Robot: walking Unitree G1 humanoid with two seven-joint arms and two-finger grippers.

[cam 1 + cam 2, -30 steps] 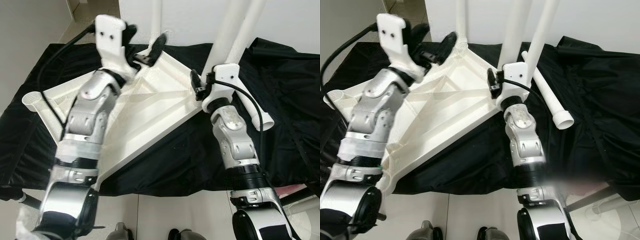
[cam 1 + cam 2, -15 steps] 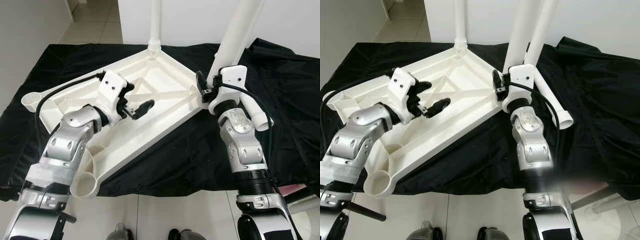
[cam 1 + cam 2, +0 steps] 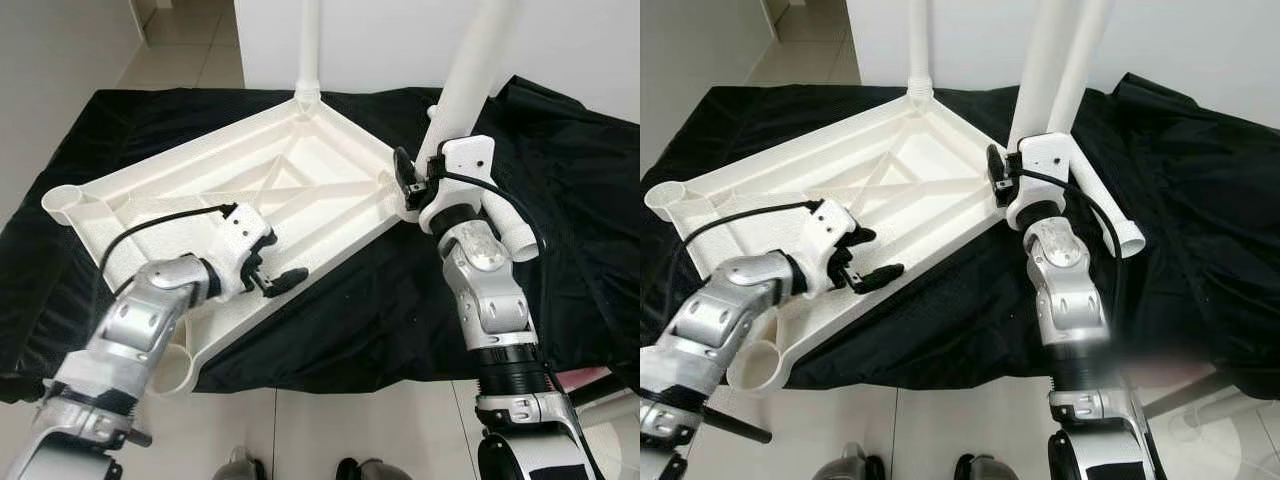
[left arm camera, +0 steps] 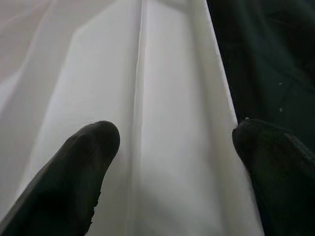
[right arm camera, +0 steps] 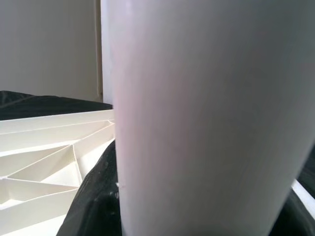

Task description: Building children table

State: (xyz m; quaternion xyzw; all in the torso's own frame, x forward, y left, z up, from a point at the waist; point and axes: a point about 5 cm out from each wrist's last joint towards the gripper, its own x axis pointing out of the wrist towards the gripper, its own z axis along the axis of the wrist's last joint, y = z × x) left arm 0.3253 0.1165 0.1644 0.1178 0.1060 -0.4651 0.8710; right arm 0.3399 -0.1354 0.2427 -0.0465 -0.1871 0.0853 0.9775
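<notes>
A white plastic table top lies upside down on a black cloth. One white leg stands upright in its far corner socket. A second, thicker leg rises at the right corner, and my right gripper is shut on it near its base; in the right wrist view this leg is very close. My left gripper hangs open over the top's front rim, one fingertip on the white side and the other above the cloth. A third leg lies loose on the cloth at right.
The black cloth covers a low surface, with tiled floor in front and a white wall behind. Empty round sockets sit at the top's left corner and near corner. A pink object shows at lower right.
My left arm has come down from high over the top to its front rim, fingers still apart. The right arm has stayed on the leg.
</notes>
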